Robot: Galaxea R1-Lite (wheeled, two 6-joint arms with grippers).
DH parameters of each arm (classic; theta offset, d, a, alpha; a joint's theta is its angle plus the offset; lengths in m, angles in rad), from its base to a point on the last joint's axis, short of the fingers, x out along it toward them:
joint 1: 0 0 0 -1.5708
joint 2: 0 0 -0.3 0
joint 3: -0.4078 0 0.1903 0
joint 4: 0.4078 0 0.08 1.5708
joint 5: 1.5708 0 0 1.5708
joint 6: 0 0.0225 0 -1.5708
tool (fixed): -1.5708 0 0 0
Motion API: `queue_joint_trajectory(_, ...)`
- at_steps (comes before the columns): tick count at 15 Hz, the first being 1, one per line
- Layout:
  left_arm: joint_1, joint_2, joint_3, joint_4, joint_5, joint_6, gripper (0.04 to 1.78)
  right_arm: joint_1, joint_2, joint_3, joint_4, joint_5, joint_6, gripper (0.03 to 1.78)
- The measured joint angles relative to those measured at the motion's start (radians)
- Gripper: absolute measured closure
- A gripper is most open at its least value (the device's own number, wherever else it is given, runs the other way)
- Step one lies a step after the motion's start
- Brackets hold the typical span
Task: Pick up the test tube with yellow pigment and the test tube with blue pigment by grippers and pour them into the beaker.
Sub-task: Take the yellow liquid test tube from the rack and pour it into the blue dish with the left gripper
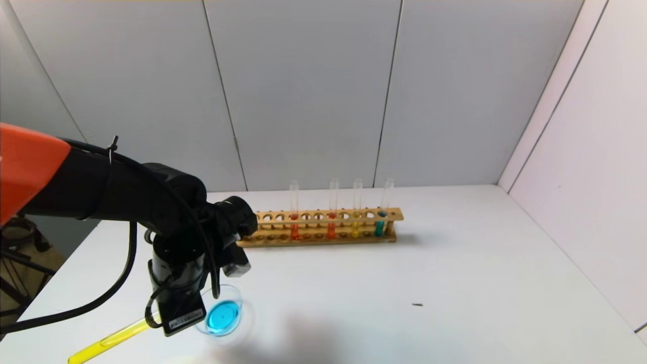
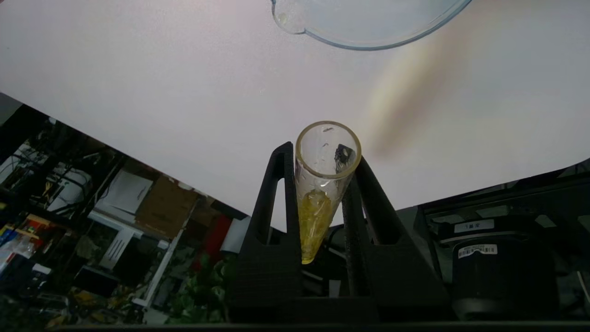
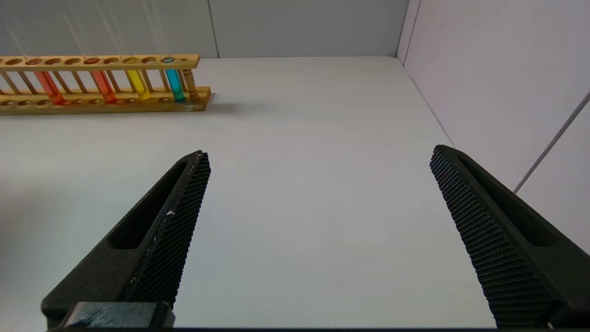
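Note:
My left gripper point(image 1: 178, 314) is shut on the test tube with yellow pigment point(image 1: 108, 341) and holds it steeply tilted, close to level. Its round end points toward the front left table edge. In the left wrist view the tube point(image 2: 318, 203) sits clamped between both black fingers point(image 2: 272, 207), its open mouth facing the beaker point(image 2: 364, 47) but short of the rim. Yellow liquid stays in the tube's lower part. The beaker point(image 1: 231, 289) holds bright blue liquid. The test tube with blue pigment is in the rack. My right gripper point(image 3: 320, 152) is open over bare table, out of the head view.
A wooden rack point(image 1: 323, 225) stands at the back of the white table point(image 1: 455, 283) with two orange tubes, a yellow tube point(image 1: 356, 222) and a teal tube point(image 1: 380, 222). The left table edge lies close to the held tube. Grey walls close the back and right.

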Motion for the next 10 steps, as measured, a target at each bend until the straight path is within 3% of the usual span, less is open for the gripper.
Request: queue_joint_trajectory(10,0.0,0.074,-0.057,0.112,0.023,0.01,1.51,0.0,0.0,0.0,0.0,0.0,0.0,0.07)
